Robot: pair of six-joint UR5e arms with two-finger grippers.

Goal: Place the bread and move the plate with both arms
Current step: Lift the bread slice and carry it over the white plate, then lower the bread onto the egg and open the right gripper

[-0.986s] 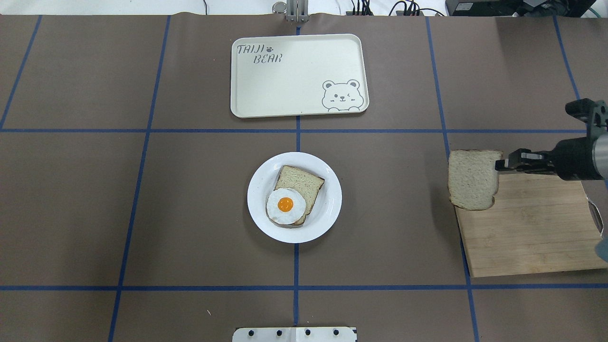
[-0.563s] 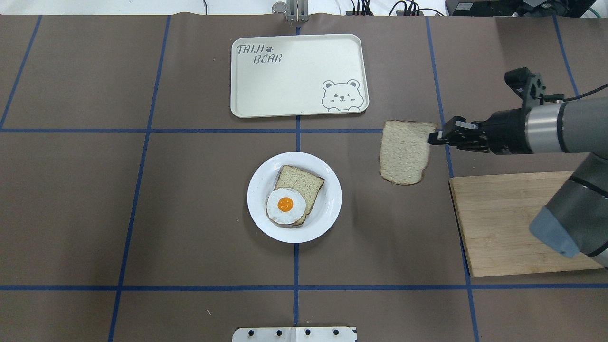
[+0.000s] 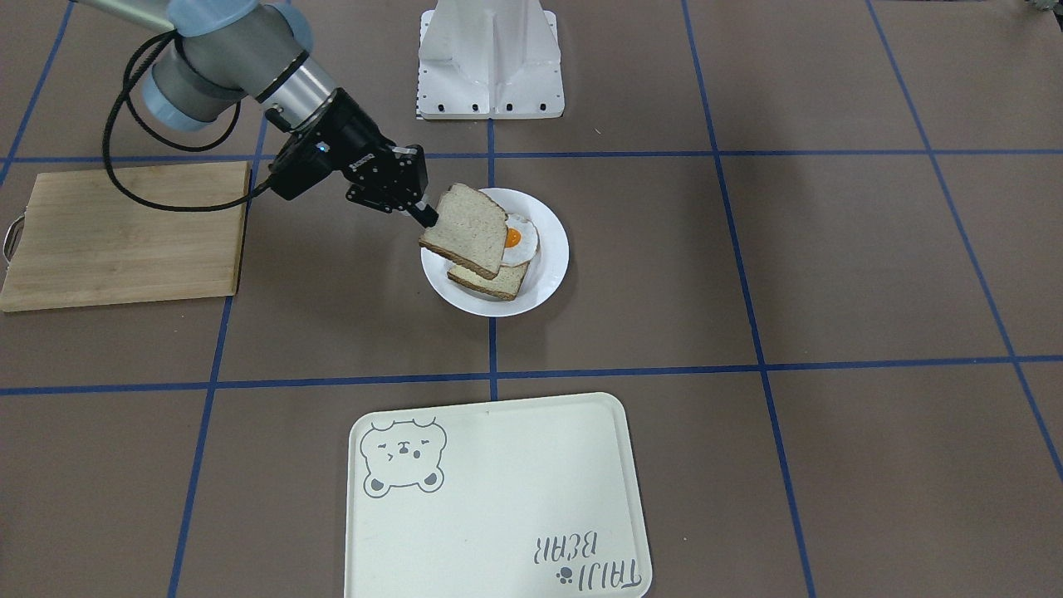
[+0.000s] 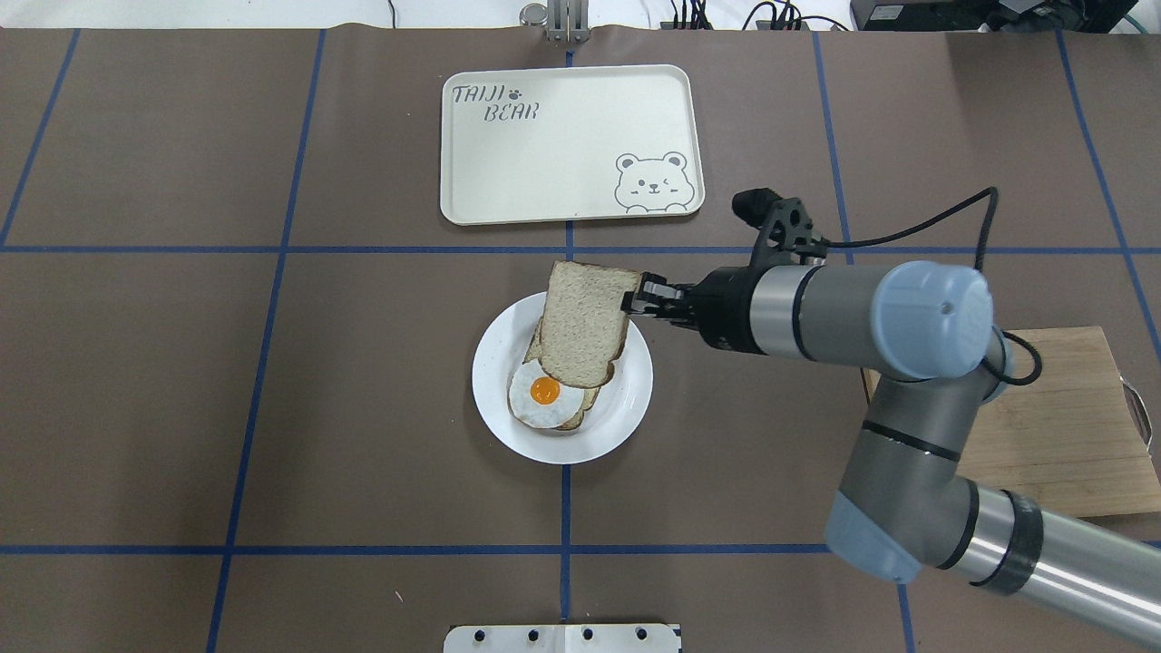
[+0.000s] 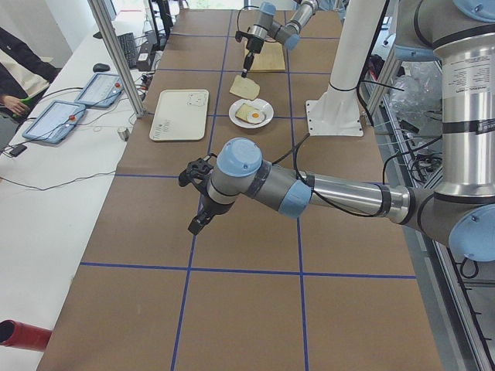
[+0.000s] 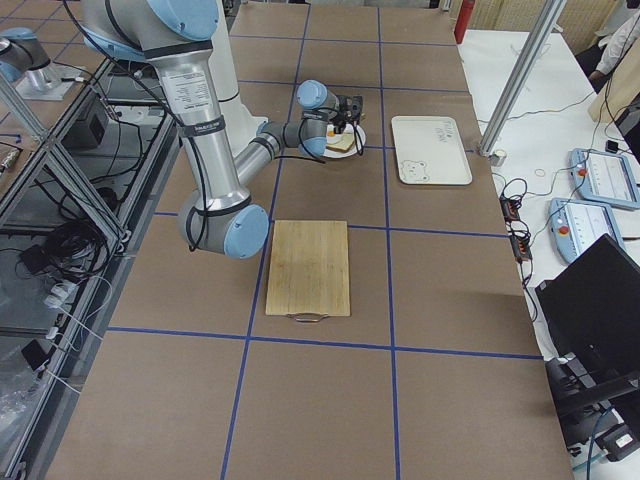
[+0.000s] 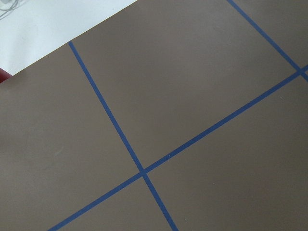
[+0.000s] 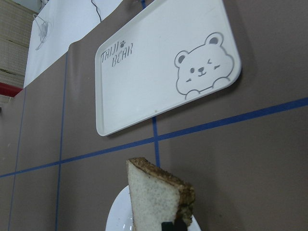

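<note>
The pale, brown-crusted bread slice [image 4: 583, 322] has moved over the round glossy white plate [image 4: 626, 413], clamped edgewise in the right end effector [image 4: 633, 302]. I cannot tell whether the left end effector [image 5: 196, 222] is apart or together.

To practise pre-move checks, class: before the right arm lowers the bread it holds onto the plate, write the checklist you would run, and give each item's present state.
1. Grip: the right gripper is shut on the edge of the bread: ok.
2. Position: the bread hangs over the far part of the plate: ok.
3. Alignment with the egg-topped slice: not ok. The bread sits offset toward the tray, leaving the egg uncovered.
4. Bread level: not ok. The front view shows it tilted.
5. Second arm: is the left gripper ready for the plate? Not in place, and whether it is open I cannot tell. It shows only in the left side view, far from the plate.
</note>
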